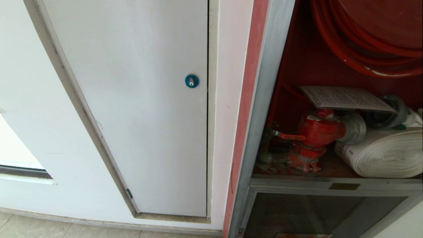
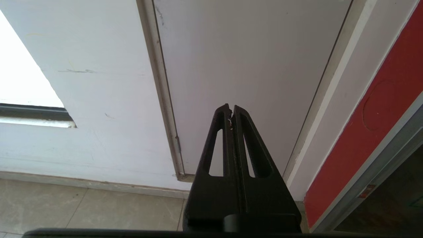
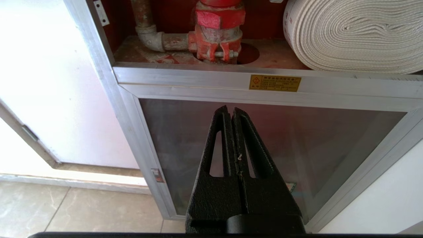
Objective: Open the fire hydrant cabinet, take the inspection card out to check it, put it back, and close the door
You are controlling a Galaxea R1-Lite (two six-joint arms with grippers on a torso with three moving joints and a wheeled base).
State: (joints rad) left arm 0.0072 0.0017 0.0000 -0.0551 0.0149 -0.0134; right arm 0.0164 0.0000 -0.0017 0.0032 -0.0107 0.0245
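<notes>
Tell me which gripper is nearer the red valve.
Right. The right gripper hangs just below the cabinet shelf where the red valve stands. The left gripper faces the white panel beside the cabinet, valve out of its view.

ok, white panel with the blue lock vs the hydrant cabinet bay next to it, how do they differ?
The white panel is shut, a plain flat face with a blue round lock; the fire hydrant cabinet stands open, showing its red interior. The panel's frame is painted pale; the cabinet's is bare silver aluminium. The panel shows nothing behind it; the cabinet shows the red valve, white rolled hose and inspection card. Both are set in the same wall.
</notes>
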